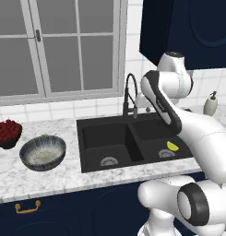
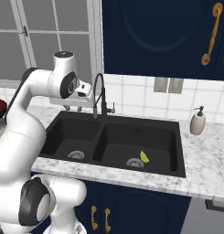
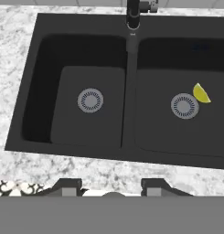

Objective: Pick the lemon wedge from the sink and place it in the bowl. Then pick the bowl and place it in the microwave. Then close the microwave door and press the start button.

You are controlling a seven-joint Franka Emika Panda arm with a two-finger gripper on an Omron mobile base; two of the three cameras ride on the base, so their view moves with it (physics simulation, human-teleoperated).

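The small yellow lemon wedge (image 1: 172, 146) (image 2: 144, 156) (image 3: 201, 93) lies on the floor of the right basin of the black sink (image 1: 105, 133) (image 2: 131, 137) (image 3: 90, 55), just beside the round steel drain. The grey-blue streaked bowl (image 1: 42, 153), pale inside, stands on the marble counter left of the sink. My gripper (image 3: 111, 187) (image 2: 72, 109) hangs open and empty, high above the sink near the faucet, well left of the wedge. The microwave and its door are out of view.
A black spring-neck faucet (image 1: 129, 92) (image 2: 100, 93) (image 3: 133, 13) rises behind the basin divider, close to my hand. A dark bowl of red fruit (image 1: 6, 131) stands at the far left. A soap dispenser (image 1: 210, 103) (image 2: 197, 121) stands right of the sink.
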